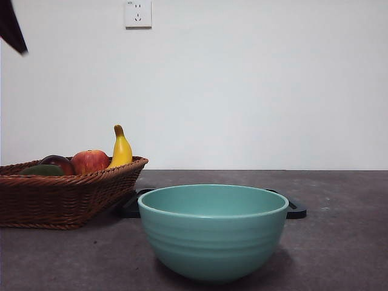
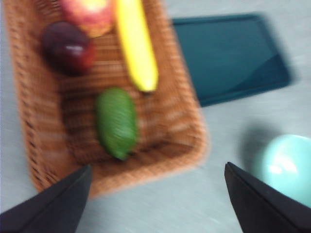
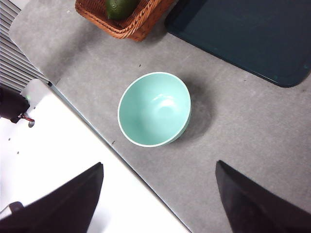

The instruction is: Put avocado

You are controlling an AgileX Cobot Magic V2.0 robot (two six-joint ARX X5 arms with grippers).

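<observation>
I see the avocado (image 2: 115, 122) lying in the wicker basket (image 2: 29, 145) beside the banana (image 2: 136, 46), my left gripper (image 2: 155, 199) hanging spread above it. The right gripper (image 3: 158, 199) waits, also spread, over the teal bowl (image 3: 154, 109). Descending off-centre, I risk nudging the banana or snagging the basket's rim.

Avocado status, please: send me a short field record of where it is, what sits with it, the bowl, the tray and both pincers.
avocado: lying in the wicker basket, not held
basket contents: avocado, banana, red-yellow apple, dark red-purple fruit
bowl: teal, upright, nothing in it, on the grey table
tray: dark, flat on the table, behind the bowl and beside the basket
left pincer: open, above the basket's edge, holding nothing
right pincer: open, above the table's edge by the bowl, holding nothing
</observation>
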